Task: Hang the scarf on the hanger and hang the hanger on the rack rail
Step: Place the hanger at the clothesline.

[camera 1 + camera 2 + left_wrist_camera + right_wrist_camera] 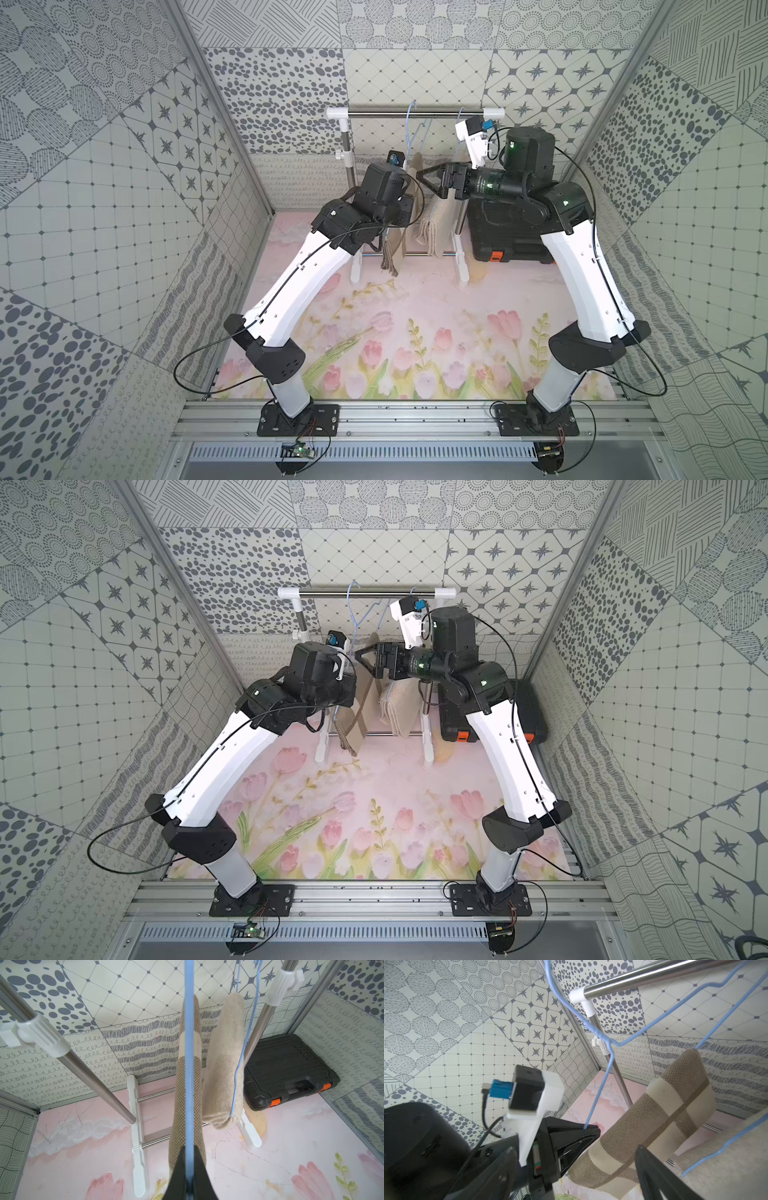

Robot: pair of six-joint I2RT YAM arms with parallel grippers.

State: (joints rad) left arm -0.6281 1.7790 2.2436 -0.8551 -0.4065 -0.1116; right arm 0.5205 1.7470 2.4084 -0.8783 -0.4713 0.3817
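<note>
Left gripper point(189, 1152) tight on blue hanger point(188, 1064), apparently wrist view only.

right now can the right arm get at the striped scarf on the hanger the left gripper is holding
Probably yes. The right gripper is open right beside the striped scarf, nothing between them. The left gripper holds that hanger; the plain scarf hangs close and might get brushed.

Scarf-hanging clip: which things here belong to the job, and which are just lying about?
Job:
striped scarf
blue hanger
left claw, shut on the hanger
right claw, open

Just there:
beige scarf
black case
clothes rack
</note>
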